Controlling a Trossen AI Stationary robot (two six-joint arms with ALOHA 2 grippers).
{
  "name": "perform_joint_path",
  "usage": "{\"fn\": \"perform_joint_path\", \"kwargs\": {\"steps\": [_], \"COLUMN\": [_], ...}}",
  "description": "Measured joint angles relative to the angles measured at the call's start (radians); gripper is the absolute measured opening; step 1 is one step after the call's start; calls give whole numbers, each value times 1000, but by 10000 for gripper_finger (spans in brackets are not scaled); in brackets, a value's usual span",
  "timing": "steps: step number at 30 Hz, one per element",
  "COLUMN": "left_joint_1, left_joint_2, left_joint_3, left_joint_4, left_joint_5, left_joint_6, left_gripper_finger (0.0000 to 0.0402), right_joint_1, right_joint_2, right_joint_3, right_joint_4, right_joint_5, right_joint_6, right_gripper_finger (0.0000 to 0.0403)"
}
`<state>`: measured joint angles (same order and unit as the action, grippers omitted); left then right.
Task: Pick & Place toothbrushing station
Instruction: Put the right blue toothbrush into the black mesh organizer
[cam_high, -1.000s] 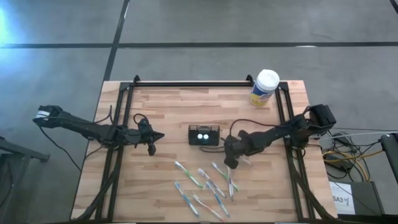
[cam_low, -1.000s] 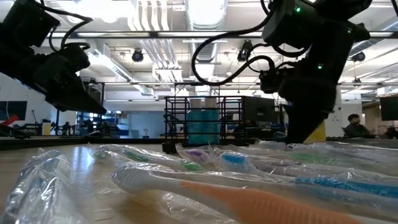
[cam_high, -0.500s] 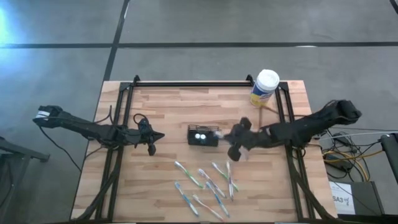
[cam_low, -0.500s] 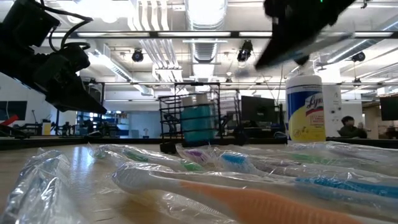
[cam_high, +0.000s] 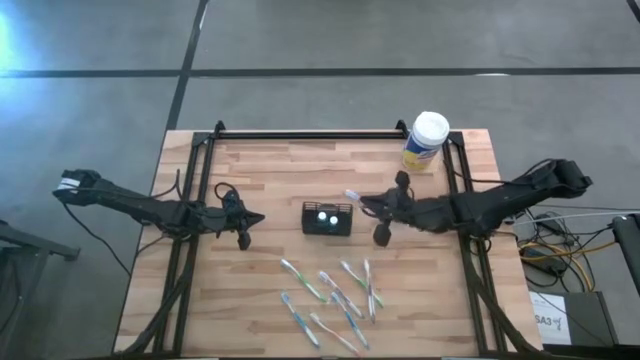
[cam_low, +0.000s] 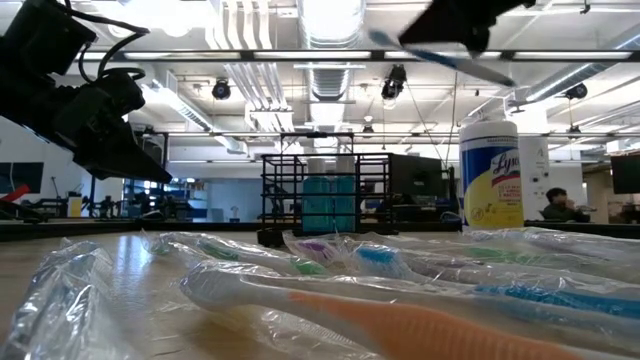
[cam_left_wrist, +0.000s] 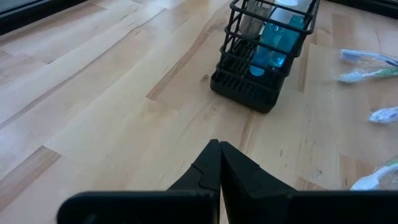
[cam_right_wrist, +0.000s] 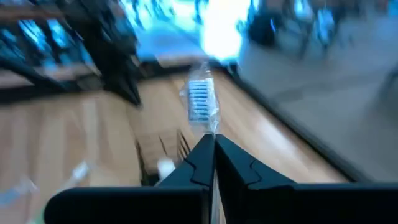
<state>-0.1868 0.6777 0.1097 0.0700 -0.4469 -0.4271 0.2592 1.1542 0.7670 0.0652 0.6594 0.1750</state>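
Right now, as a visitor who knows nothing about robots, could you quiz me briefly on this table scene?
1. True or false: the right gripper is shut on a plastic-wrapped toothbrush, raised off the wooden table.
2. The yellow canister with a white lid stands: A) at a table corner; B) mid-table; C) on the floor.
3. Which gripper is shut and empty, left of the small black wire-mesh basket?
Key: 1 true; 2 A; 3 the left gripper.

The basket (cam_high: 328, 218) sits mid-table between both arms, toothbrushes (cam_high: 330, 295) before it, canister (cam_high: 425, 141) behind right.
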Motion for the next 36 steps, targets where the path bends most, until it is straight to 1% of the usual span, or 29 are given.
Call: {"fn": "perform_joint_path", "kwargs": {"steps": [2,5,7,9,11,13,17,18,22,25,29,34,36], "left_joint_1": [0,0,0,0,0,0,0,0,0,0,0,0,0], "left_joint_2": [0,0,0,0,0,0,0,0,0,2,10,17,17], "left_joint_3": [0,0,0,0,0,0,0,0,0,0,0,0,0], "left_joint_4": [0,1,7,7,7,7,7,7,5,1,-1,-1,31], "left_joint_5": [0,0,0,0,0,0,-32,-39,-43,-45,-45,-45,-45], "left_joint_6": [0,0,0,0,1,7,12,12,12,14,11,6,20], "left_gripper_finger": [3,3,3,3,3,3,3,3,3,3,3,3,3], "right_joint_1": [-2,-28,-55,-87,-123,-160,-205,-212,-240,-243,-237,-225,-217], "right_joint_2": [10,41,78,132,200,278,461,503,640,706,714,665,654], "right_joint_3": [-58,-168,-241,-305,-341,-358,-339,-324,-231,-162,-127,-130,-129], "right_joint_4": [213,590,812,1017,1176,1279,1479,1505,1504,1503,1504,1505,1505], "right_joint_5": [-55,-147,-192,-220,-257,-291,-301,-304,-305,-299,-293,-293,-303], "right_joint_6": [-106,-245,-307,-325,-318,-310,-355,-367,-397,-445,-514,-540,-546], "right_gripper_finger": [8,8,8,8,8,8,8,8,8,8,8,8,8]}}
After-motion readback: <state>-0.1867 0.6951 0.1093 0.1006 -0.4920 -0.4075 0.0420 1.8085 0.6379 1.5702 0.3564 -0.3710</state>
